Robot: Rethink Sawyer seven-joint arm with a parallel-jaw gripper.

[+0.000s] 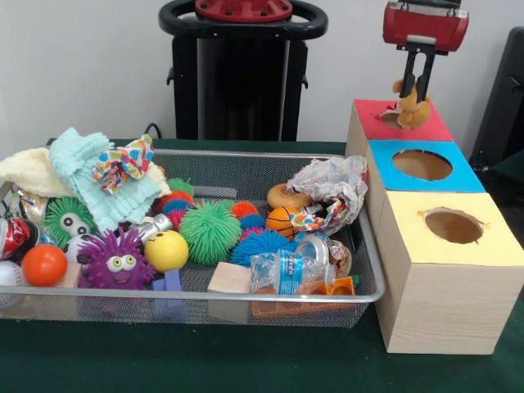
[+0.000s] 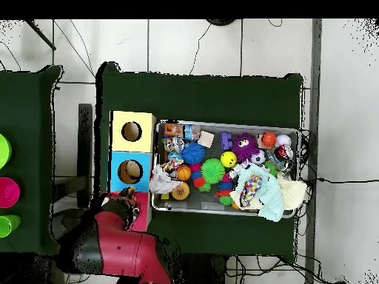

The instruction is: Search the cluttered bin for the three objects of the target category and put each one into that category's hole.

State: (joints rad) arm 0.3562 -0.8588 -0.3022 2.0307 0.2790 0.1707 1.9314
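My gripper [image 1: 418, 92] hangs at the upper right of the front view, shut on a tan plush bear [image 1: 413, 109]. It holds the bear just above the round hole [image 1: 390, 119] of the red-painted box [image 1: 430, 125], with the bear's lower part at the box top. In the overhead view the arm covers most of the red box [image 2: 143, 212], and the bear [image 2: 130, 194] shows at the gripper [image 2: 127, 200]. The wire mesh bin [image 1: 246, 295] lies to the left, full of toys. No duck or tiger shows.
The blue box [image 1: 458, 176] and yellow box [image 1: 499, 246] stand in a row in front of the red one. The bin [image 2: 222, 123] holds puffer balls [image 1: 210, 232], a yellow ball [image 1: 166, 250], an orange ball [image 1: 43, 264], a water bottle [image 1: 286, 273], crumpled paper [image 1: 332, 184] and cloths [image 1: 90, 176].
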